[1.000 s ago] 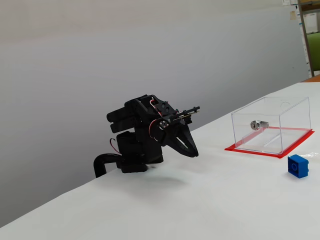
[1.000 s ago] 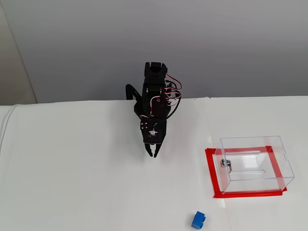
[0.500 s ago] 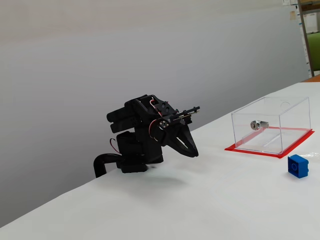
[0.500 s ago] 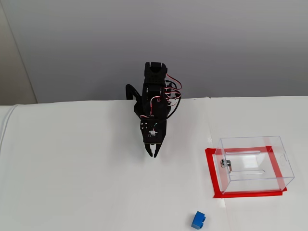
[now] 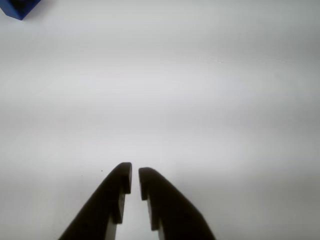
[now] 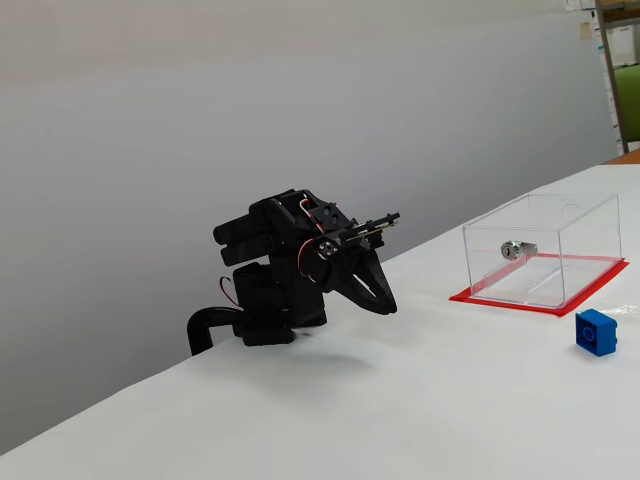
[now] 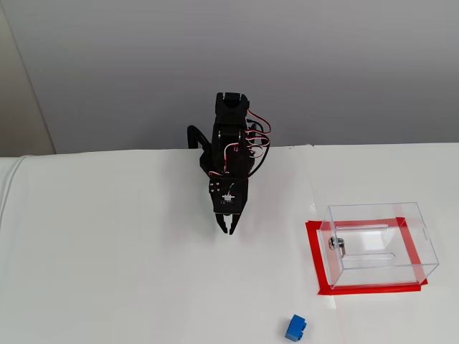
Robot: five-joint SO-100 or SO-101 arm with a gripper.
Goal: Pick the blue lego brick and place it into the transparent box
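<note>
The blue lego brick (image 5: 15, 9) lies on the white table, at the top left corner of the wrist view, far from my fingers. It also shows in both fixed views (image 6: 596, 332) (image 7: 295, 327), in front of the transparent box. The transparent box (image 6: 585, 235) (image 7: 423, 247) stands on a red base rim (image 6: 500, 298) (image 7: 313, 258) with a silver lock cylinder (image 6: 516, 249) on one wall; nothing lies inside it. My gripper (image 5: 135, 172) (image 6: 388, 303) (image 7: 229, 229) hangs folded close to the arm's base, just above the table, its fingers nearly together and empty.
The white table (image 7: 107, 272) ends at a grey wall (image 7: 323, 64) behind the arm. A seam in the table cover (image 7: 313, 183) runs from the wall towards the box. Shelving (image 6: 620, 60) shows at the far right edge.
</note>
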